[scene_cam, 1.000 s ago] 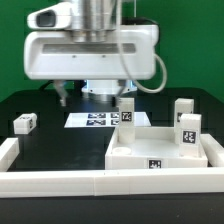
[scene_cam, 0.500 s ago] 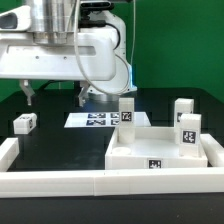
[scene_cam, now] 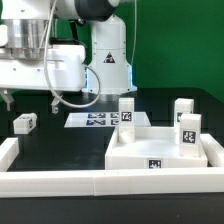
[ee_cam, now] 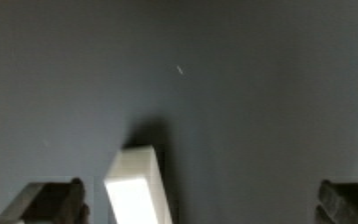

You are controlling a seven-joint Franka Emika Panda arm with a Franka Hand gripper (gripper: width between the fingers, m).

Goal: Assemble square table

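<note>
Hovering over dark table (scene_cam: 60, 150), your gripper (scene_cam: 32, 100) stands fully open, holding nothing; a loose leg (scene_cam: 25, 123) lies below its fingers (scene_cam: 10, 99).

place: robotics lab bench | backdrop: plain green screen (scene_cam: 185, 45) behind a black table (scene_cam: 60, 145) | equipment: white robot arm (scene_cam: 108, 50) fixed at the table's rear | markers: flat marker board (scene_cam: 95, 120) with printed tags | bounds: white bars (scene_cam: 50, 183) fencing the work area

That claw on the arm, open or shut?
Open: the gripper's two fingers stand far apart in the wrist view, with nothing held between them.
</note>
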